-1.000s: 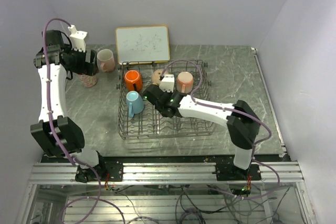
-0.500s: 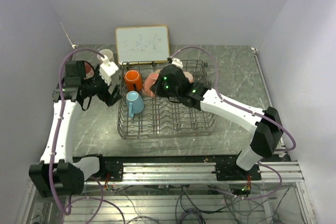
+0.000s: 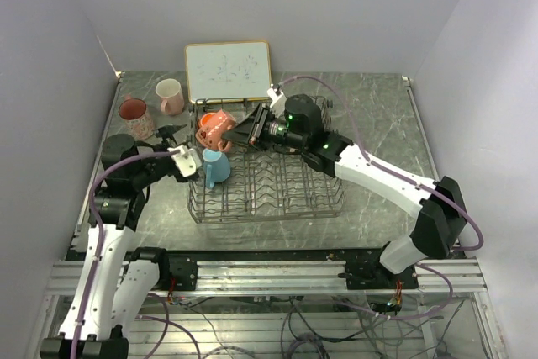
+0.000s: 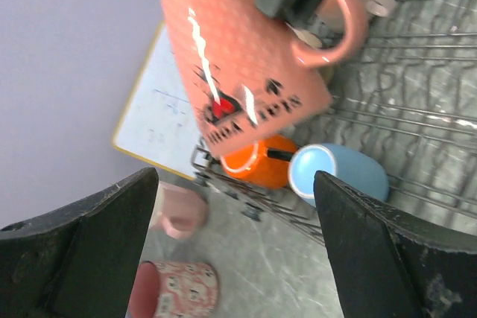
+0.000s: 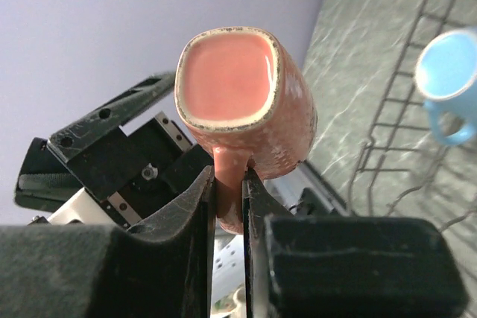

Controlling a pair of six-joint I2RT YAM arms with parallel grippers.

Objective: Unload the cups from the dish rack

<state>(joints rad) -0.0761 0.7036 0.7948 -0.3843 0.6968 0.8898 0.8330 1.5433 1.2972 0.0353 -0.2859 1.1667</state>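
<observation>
Salmon mug (image 4: 232,72), dimpled and squarish-mouthed, bears dark lettering and red mark.

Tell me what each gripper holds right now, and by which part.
The right gripper pinches the salmon mug by its handle; the left gripper is open, holding nothing.
</observation>
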